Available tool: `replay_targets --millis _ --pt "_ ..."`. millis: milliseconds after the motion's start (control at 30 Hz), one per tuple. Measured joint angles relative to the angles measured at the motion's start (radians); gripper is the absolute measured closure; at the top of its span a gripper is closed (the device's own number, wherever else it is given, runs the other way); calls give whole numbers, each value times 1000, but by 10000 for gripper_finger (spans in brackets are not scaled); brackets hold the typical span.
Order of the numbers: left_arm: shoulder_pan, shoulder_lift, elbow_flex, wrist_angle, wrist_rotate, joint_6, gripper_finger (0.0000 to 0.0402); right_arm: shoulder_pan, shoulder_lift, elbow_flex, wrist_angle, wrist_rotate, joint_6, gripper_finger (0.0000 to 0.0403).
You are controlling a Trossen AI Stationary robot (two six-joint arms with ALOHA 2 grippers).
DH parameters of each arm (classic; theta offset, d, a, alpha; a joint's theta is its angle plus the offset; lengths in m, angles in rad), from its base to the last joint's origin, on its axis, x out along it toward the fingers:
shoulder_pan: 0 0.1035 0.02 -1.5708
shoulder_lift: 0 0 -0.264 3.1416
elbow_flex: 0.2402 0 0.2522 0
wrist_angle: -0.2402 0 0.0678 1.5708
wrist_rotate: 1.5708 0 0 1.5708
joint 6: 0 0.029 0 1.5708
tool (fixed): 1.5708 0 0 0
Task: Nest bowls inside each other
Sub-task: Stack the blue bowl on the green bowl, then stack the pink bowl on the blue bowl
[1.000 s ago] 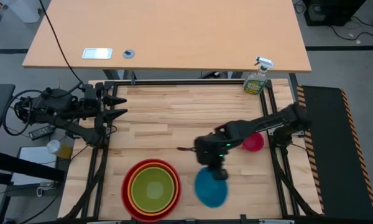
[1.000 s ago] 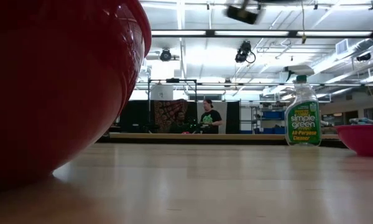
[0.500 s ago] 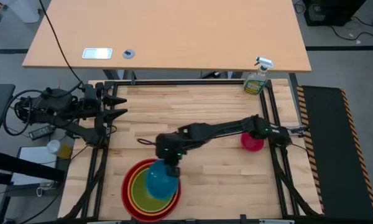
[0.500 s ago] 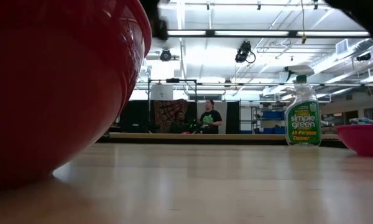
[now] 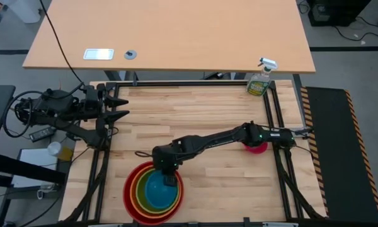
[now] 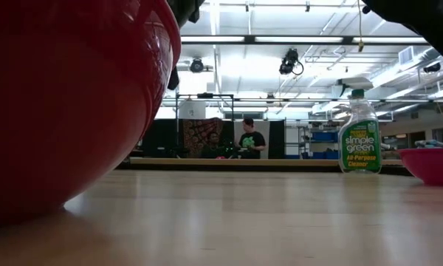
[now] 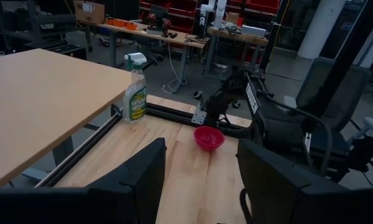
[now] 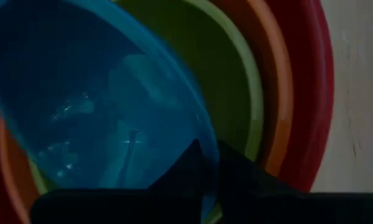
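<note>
Four bowls are stacked near the table's front edge, left of the middle: red (image 5: 127,191) outermost, then orange (image 8: 278,93), green (image 8: 230,74) and blue (image 5: 154,194) innermost. My right gripper (image 5: 169,180) reaches over the stack's far right side and is shut on the blue bowl. The pink bowl (image 5: 258,148) stands on its base on the table at the right, partly under my right arm. My left gripper (image 5: 120,107) waits open at the far left, holding nothing. My right gripper pinches the blue bowl's rim (image 8: 202,134), one finger (image 8: 189,168) inside the bowl and one outside. The fingers slant down onto it from the table's far right. The bowl lies open side up inside the green bowl; whether its underside rests there is hidden.
A green spray bottle (image 5: 260,81) stands at the table's far right corner. My right arm stretches across the middle of the table, from the right edge to the stack. In the low view the red bowl (image 6: 59,103) fills the left. People sit in the room beyond.
My right gripper has carried the blue bowl from the near middle of the table toward the left edge and down. The bowl, which hung clear of the table beside the stack, now lies inside the green bowl.
</note>
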Motion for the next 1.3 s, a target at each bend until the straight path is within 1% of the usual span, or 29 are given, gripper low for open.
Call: replay_targets --millis 100,233,300,367,433,500,633,700,833,900,1000,1067,1133,1200,1300 --pt "0 0 0 0 0 0 198 -3 -1 0 -1 -8 -3 334" --pt "0 0 0 0 0 0 198 -16 -9 0 -5 -48 1 279" --pt "0 0 0 0 0 0 198 -31 -20 10 -40 -79 28 256" --pt "0 0 0 0 0 0 198 -50 -43 13 -74 -86 65 241" --pt "0 0 0 -1 0 -1 198 -64 -74 11 -141 -63 74 235" --pt "0 0 0 -1 0 0 198 -71 -112 11 -214 -5 65 235" --pt "0 0 0 -1 0 -7 198 -61 -179 10 -410 125 -36 236" --pt "0 0 0 -1 0 -8 198 -57 -209 -23 -469 158 -87 236" --pt "0 0 0 -3 0 -8 198 -64 -278 -178 -476 132 -133 237" --pt "0 0 0 -5 0 -11 198 -72 -333 -302 -476 133 -131 237" --pt "0 0 0 -14 1 -32 198 -87 -460 -534 -429 133 -98 237" --pt "0 0 0 -16 0 -35 198 -101 -560 -697 -386 133 -35 237" --pt "0 0 0 -16 1 -35 198 -120 -645 -838 -385 133 68 237" --pt "0 0 0 -16 0 -35 198 -142 -718 -948 -422 133 190 237" --pt "0 0 0 -16 0 -28 198 -162 -806 -1072 -510 127 339 236"
